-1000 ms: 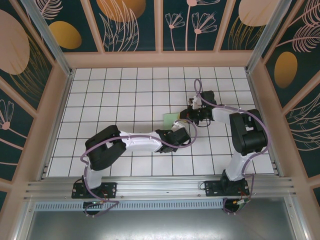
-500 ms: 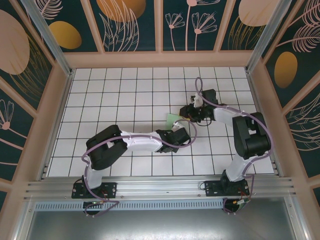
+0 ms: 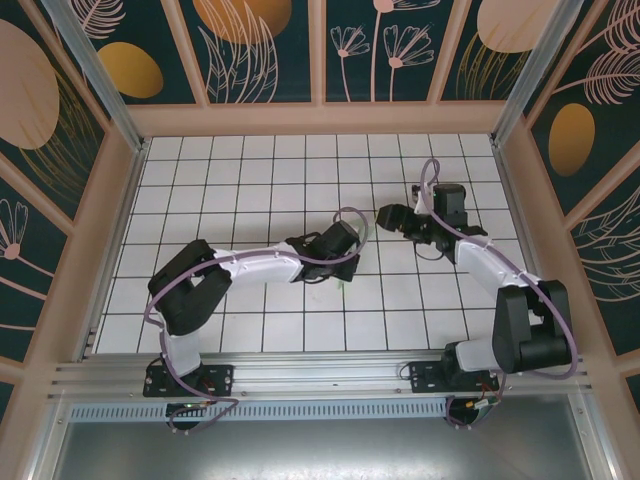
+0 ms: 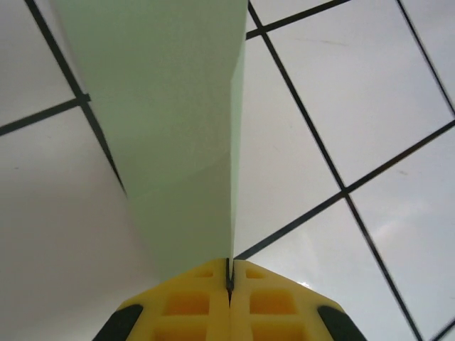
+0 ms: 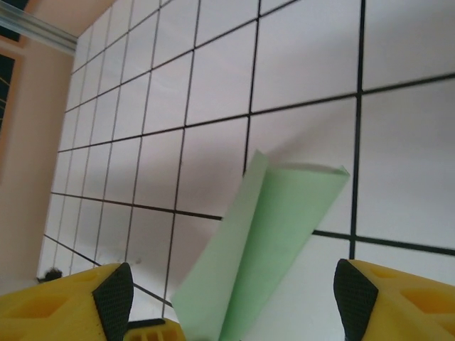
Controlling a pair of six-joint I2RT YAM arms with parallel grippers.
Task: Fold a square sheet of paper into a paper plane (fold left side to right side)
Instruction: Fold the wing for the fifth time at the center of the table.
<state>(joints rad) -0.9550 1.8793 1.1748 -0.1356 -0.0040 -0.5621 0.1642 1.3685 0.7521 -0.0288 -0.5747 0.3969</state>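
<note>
The left gripper (image 4: 229, 280) has its jaws pinched tight on one end of the square sheet of paper (image 4: 178, 128), held over the middle of the tiled worktop (image 4: 370, 85); the right gripper (image 5: 233, 290) has its jaws wide, holding nothing; best to match the edges before pressing any crease; the sheet looks pale green, doubled lengthwise, softly curved
</note>
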